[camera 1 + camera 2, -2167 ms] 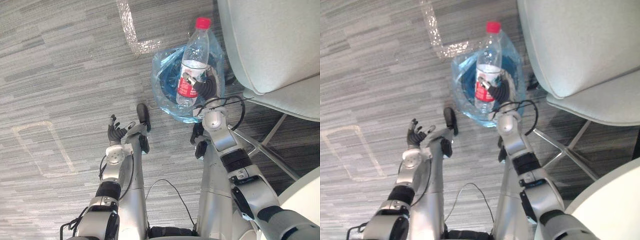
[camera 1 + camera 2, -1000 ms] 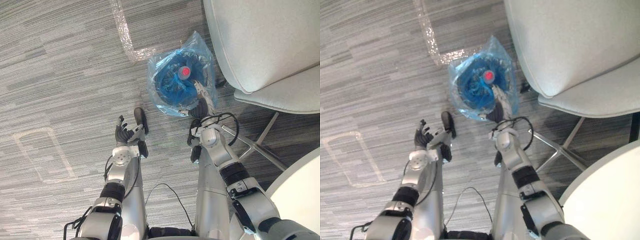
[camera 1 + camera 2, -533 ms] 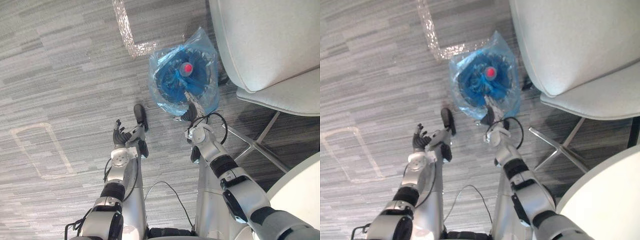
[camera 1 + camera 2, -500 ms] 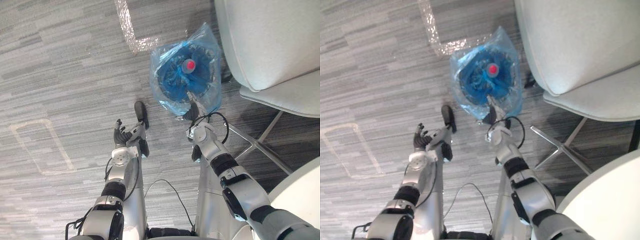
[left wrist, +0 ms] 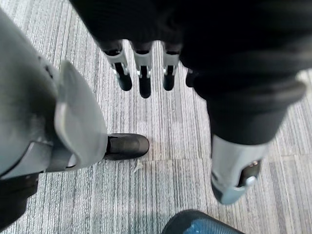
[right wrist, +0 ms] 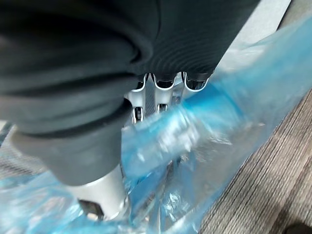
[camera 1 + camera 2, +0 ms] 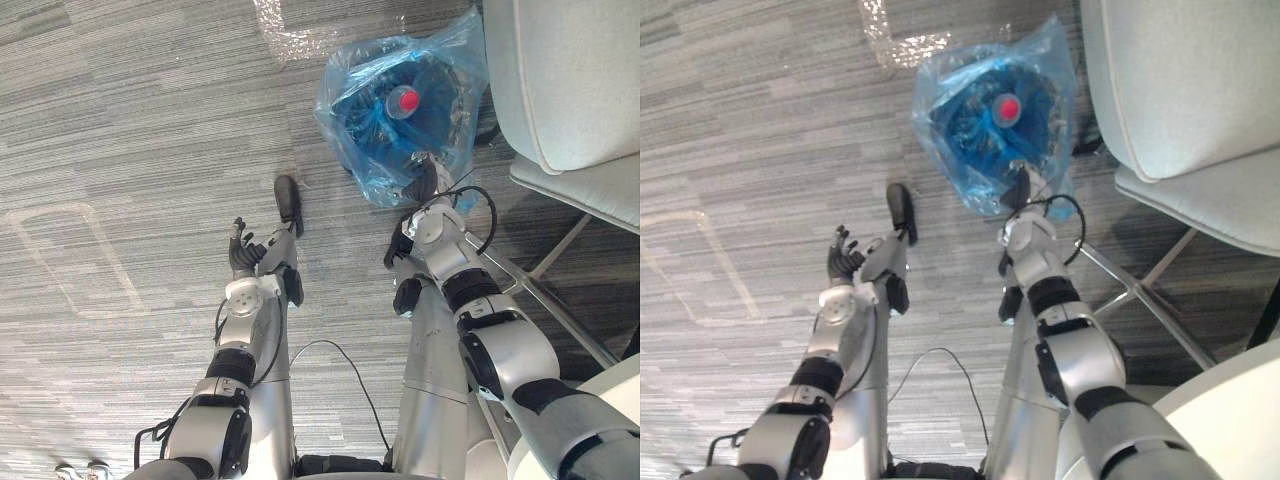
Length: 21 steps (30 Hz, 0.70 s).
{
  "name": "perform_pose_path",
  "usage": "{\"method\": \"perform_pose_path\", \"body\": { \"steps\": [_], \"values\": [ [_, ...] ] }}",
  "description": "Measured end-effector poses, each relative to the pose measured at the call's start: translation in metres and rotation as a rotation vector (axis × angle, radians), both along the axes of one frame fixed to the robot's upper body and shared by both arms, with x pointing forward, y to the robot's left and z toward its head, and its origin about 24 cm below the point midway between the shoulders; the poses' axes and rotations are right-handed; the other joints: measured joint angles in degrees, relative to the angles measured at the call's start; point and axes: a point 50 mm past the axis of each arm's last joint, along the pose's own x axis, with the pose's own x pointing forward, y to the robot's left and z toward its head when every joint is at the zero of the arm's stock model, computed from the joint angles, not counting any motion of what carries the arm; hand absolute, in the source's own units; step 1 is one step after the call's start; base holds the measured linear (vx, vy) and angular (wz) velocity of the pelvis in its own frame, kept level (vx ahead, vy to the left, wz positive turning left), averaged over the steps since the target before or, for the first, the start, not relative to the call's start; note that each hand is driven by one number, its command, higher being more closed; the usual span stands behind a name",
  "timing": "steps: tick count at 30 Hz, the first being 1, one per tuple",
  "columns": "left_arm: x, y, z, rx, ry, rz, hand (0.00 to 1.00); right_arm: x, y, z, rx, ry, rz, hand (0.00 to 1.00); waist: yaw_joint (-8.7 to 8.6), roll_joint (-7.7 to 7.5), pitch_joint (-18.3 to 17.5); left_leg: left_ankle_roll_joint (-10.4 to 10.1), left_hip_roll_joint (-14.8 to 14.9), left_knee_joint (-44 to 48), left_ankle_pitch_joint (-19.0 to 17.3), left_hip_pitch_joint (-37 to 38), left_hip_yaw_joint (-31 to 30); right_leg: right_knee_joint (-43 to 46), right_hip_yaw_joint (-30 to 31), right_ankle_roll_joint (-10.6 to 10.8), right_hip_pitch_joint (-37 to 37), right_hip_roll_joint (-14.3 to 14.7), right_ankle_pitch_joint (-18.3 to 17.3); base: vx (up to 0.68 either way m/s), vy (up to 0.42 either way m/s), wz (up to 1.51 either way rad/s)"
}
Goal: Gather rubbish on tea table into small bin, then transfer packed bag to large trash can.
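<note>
Grey striped carpet [image 7: 120,120] runs under everything, with a pale chair [image 7: 570,80] close on the robot's right. Just beside the chair stands the small bin [image 7: 458,70], lined with a crinkly blue bag [image 7: 352,100] that billows over its rim. A bottle [image 7: 403,99] with a red cap sits upright inside, so the rubbish looks to be in.

The right hand [image 7: 425,183] is at the near edge of the bag, pushed into the film. From its wrist view the blue plastic covers its front, so I cannot tell whether it has a hold. The left hand [image 7: 238,258] hangs loose and open over bare carpet, well apart from the bin.

To my eye the job now is gathering the bag's mouth for the lift. It should bunch several folds of film, not one thin layer, which could slip or tear. Lifting straight up would keep the bottle from tipping out, and the idle left hand could steady the bin so it doesn't ride up with the liner
</note>
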Motion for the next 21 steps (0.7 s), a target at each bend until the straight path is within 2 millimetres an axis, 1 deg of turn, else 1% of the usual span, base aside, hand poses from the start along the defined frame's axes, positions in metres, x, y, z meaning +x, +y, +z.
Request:
{"method": "perform_pose_path", "body": {
  "steps": [3, 5, 8, 11, 14, 19, 21],
  "values": [
    [0.0, -0.003, 0.001, -0.006, -0.004, -0.007, 0.0, -0.005, 0.012, -0.013, 0.02, 0.029, 0.031, 1.0, 0.11, 0.0, 0.0, -0.01, -0.04, 0.03, 0.02, -0.01, -0.16, 0.31, -0.11, -0.07, -0.04, -0.01, -0.14, 0.0, -0.006, 0.01],
    [0.0, -0.005, 0.001, -0.024, -0.005, -0.001, 0.0, -0.008, 0.013, -0.022, 0.032, 0.05, 0.032, 1.0, 0.13, 0.0, 0.0, 0.06, -0.23, 0.4, 0.65, 0.03, -0.4, 0.99, -0.21, -0.1, -0.09, -0.2, -0.48, -0.02, -0.03, 0.08],
    [-0.001, -0.007, 0.0, -0.046, -0.002, 0.007, 0.0, -0.009, 0.011, -0.026, 0.057, 0.052, 0.016, 1.0, 0.34, 0.01, -0.01, -0.1, -0.35, 0.49, 1.21, 0.16, -0.9, 1.56, -0.46, -0.15, 0.04, -0.22, -0.63, -0.02, -0.031, 0.07],
    [-0.002, -0.007, -0.003, -0.045, 0.013, 0.006, 0.0, -0.011, 0.002, -0.03, 0.084, 0.057, -0.017, 1.0, 0.42, 0.01, -0.02, 0.28, -0.42, 0.38, 1.18, 1.46, -1.03, 1.9, -0.49, -0.31, 1.27, -0.29, -0.78, -0.04, -0.027, 0.03],
    [-0.003, -0.006, -0.005, -0.044, 0.02, 0.008, 0.0, -0.014, 0.003, -0.037, 0.119, 0.069, -0.017, 1.0, 0.48, 0.04, -0.06, -0.03, 0.07, 0.22, 0.75, 3.28, -0.32, 1.51, -0.44, -0.33, 3.02, -0.21, -0.79, -0.06, -0.023, -0.08],
    [-0.005, -0.006, -0.009, -0.043, 0.037, 0.006, 0.0, -0.025, 0.016, -0.049, 0.132, 0.072, 0.034, 1.0, 0.44, 0.02, -0.07, 0.22, 1.13, -0.68, 0.93, 6.47, 0.93, 0.28, -0.71, -0.33, 6.47, 0.38, -0.65, -0.03, -0.022, -0.03],
    [-0.011, -0.003, -0.018, -0.042, 0.068, 0.011, 0.0, -0.033, 0.027, -0.055, 0.135, 0.068, 0.075, 1.0, 0.25, -0.04, -0.1, 0.25, 1.43, -1.4, 0.97, 9.69, 1.43, -0.79, -1.11, -0.33, 9.87, 0.5, -0.65, -0.01, -0.037, -0.01]
  ]
}}
